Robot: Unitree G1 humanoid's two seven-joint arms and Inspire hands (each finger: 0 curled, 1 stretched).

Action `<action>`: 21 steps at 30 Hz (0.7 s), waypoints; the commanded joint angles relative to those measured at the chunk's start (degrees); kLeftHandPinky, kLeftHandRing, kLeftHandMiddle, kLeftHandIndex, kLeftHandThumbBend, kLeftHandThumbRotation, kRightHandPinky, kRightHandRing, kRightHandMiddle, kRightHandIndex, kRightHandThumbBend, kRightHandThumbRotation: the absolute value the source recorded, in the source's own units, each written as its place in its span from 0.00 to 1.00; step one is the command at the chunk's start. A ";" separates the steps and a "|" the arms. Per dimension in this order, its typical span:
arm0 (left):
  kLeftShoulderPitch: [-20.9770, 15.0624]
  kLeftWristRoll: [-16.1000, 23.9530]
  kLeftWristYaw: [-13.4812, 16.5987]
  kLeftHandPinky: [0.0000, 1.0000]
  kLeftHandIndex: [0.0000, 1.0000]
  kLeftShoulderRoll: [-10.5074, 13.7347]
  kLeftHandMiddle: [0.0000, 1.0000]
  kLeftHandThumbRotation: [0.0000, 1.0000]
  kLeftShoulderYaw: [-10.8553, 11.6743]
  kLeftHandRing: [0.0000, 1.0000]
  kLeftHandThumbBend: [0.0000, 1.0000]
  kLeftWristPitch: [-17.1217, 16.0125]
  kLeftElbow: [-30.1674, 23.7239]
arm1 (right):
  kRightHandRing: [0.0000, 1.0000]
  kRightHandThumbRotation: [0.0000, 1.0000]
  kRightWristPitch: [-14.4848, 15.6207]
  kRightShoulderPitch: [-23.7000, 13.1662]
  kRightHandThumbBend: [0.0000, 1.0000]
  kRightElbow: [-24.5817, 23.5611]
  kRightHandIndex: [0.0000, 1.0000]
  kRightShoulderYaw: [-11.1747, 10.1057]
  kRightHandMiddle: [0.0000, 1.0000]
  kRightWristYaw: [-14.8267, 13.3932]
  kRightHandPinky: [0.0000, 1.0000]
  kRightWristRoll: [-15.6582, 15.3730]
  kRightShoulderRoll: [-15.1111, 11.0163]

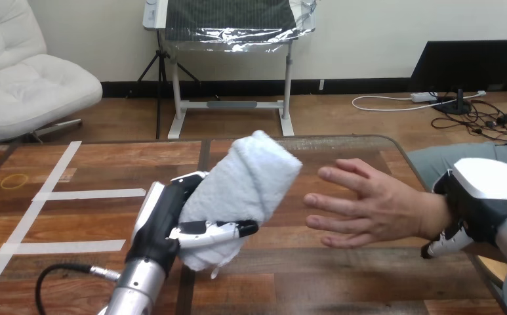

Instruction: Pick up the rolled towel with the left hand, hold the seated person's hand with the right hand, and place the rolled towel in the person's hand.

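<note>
My left hand [161, 222] is shut on the white rolled towel [245, 184], its thumb lying across the roll's lower part. The towel is held above the wooden table [342, 275], tilted with its upper end up and to the right. To the right of it the person's hand [375, 207] is stretched out, fingers spread and pointing left toward the towel, a short gap between them. My right hand [483, 197] sits over the person's wrist at the right edge, with its fingers [444, 244] curled under the wrist.
White tape strips [90, 194] run across the table's left part, with a small yellow ring mark [14, 180] beyond them. The table's far edge [172, 141] lies behind the towel.
</note>
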 commanded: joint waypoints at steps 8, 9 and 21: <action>-7.16 0.73 0.14 0.38 0.49 -1.07 0.43 0.04 -1.84 0.40 0.64 -0.17 -2.56 | 0.15 0.00 0.85 -2.09 0.67 -5.31 0.34 -3.26 0.24 -0.23 0.08 1.15 -0.45; -7.25 0.79 0.11 0.38 0.49 -1.10 0.43 0.04 -1.95 0.40 0.64 -0.15 -2.57 | 0.14 0.00 0.77 -2.09 0.68 -5.40 0.33 -3.30 0.23 -0.34 0.08 1.19 -0.46; -8.24 1.37 -1.41 0.37 0.49 -1.97 0.42 0.04 -4.34 0.40 0.62 1.05 -3.94 | 0.14 0.00 0.64 -2.29 0.68 -7.86 0.31 -3.67 0.22 0.25 0.07 1.26 -1.26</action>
